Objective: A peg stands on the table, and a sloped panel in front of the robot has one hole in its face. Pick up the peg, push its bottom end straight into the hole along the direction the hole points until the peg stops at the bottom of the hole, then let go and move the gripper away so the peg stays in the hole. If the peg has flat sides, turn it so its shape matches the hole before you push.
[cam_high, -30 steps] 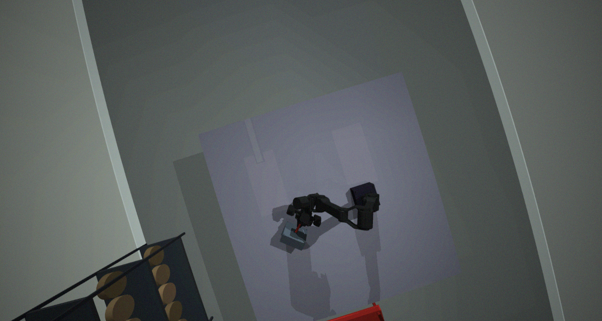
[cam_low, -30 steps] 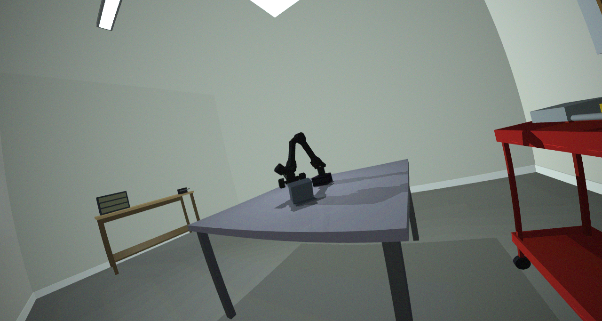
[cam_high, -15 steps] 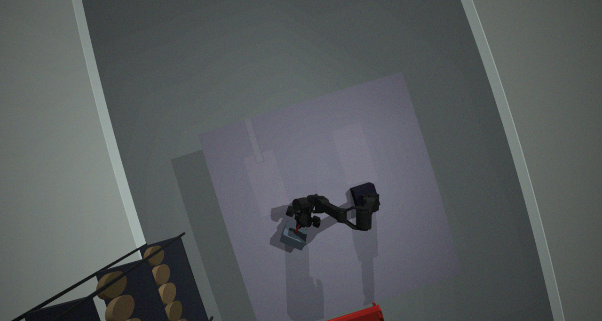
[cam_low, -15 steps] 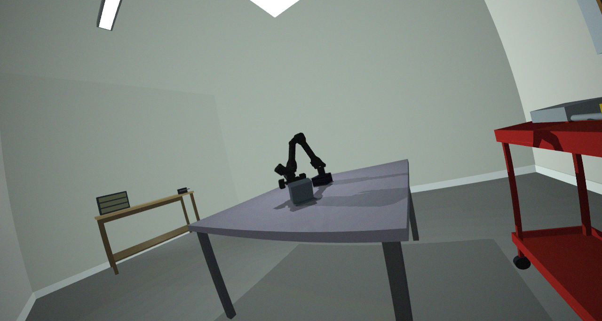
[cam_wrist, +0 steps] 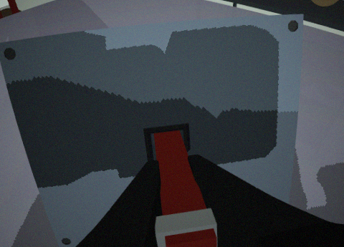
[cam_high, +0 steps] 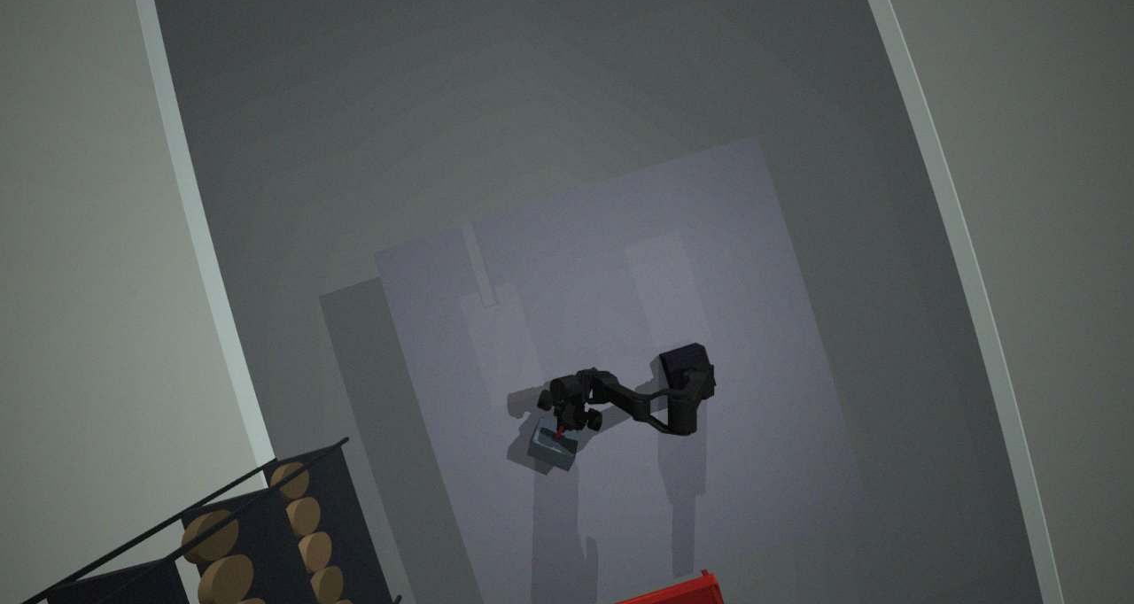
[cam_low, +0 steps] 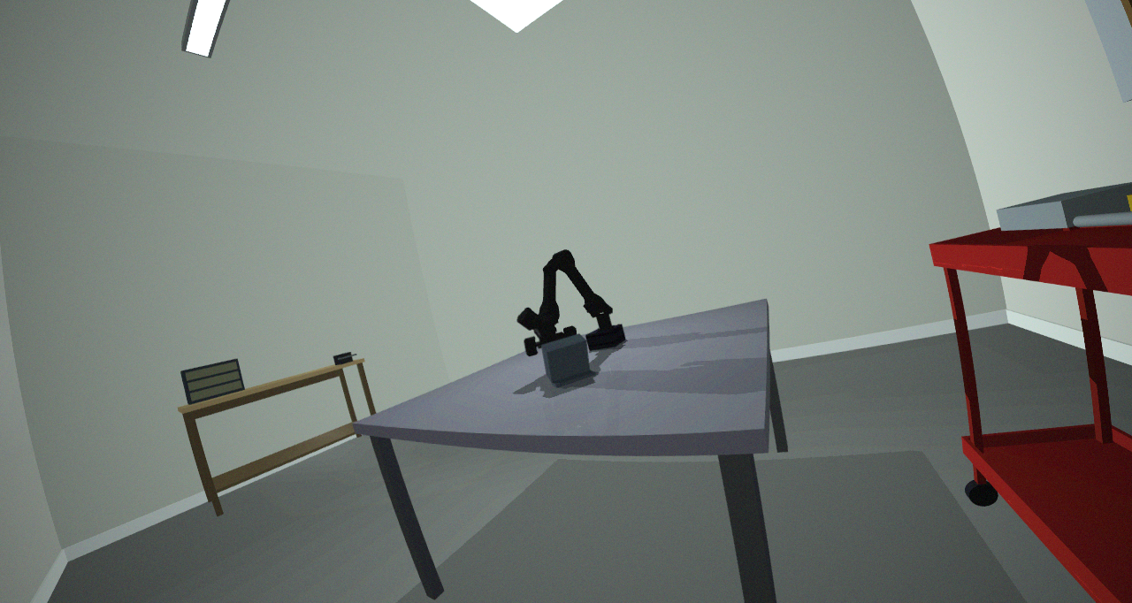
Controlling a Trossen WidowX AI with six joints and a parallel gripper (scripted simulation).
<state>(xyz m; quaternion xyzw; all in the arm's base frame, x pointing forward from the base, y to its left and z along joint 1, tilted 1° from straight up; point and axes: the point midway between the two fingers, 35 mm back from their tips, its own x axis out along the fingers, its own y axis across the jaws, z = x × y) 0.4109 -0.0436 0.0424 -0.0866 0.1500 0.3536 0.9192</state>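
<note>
Seen from above, where a pale purple table [cam_high: 753, 283] [cam_low: 672, 409] fills the middle, a black robot arm [cam_high: 630, 402] [cam_low: 581, 283] reaches from its base towards nine o'clock. Below its wrist, at about seven o'clock from the table's centre, sits a blue-grey block with a sloped panel [cam_high: 541, 452] [cam_low: 566, 360] [cam_wrist: 215, 71]. In the wrist view, dark screws mark the panel's corners at ten, one and seven o'clock. The black gripper [cam_high: 564, 426] [cam_wrist: 173, 168] is pinching a red, flat-sided peg [cam_high: 559, 431] [cam_wrist: 175, 168], which runs towards twelve o'clock. The peg's far end overlaps a dark-rimmed square hole [cam_wrist: 146, 143]; whether it has entered, I cannot tell. The step in hand appears to be lining up or starting the insertion. Next, the peg's flats should match the square, then a straight push along the hole's direction until it stops, before letting go.
</note>
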